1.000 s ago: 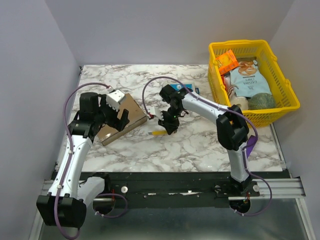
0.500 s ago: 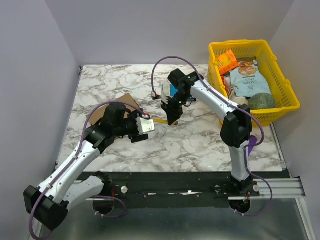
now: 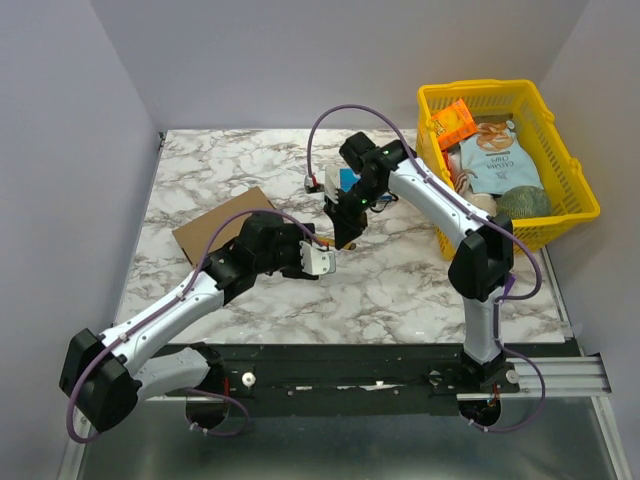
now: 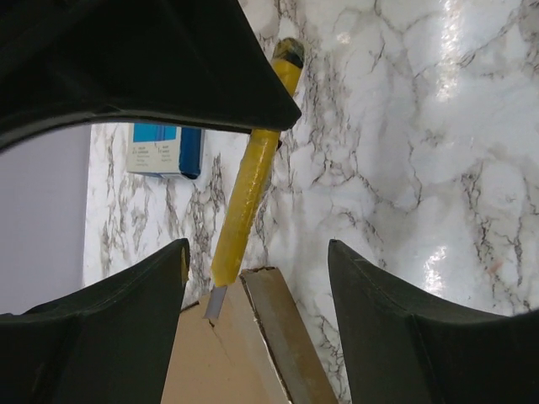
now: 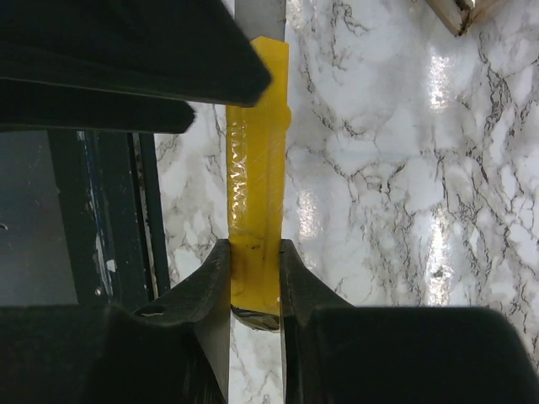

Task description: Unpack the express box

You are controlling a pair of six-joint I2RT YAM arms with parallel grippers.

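— Cardboard first: the express box [image 3: 215, 222] lies flat, lid down, on the left of the marble table [image 3: 400, 290].
— Left gripper [image 3: 325, 260]?
— Fingers spread, holding nothing, just right of the box.
— Right gripper [image 3: 347, 236]?
— Clamped on a yellow cutter [image 5: 255, 210], blade out.
— Step?
— Handing the cutter to the left gripper, I'd judge, and not yet done. Next the left gripper must close on the cutter and the right one let go.

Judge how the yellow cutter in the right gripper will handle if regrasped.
Probably stiff: the yellow cutter juts straight though clamped at one end only. Its glossy plastic may slip. The thin exposed blade looks fragile and sharp.
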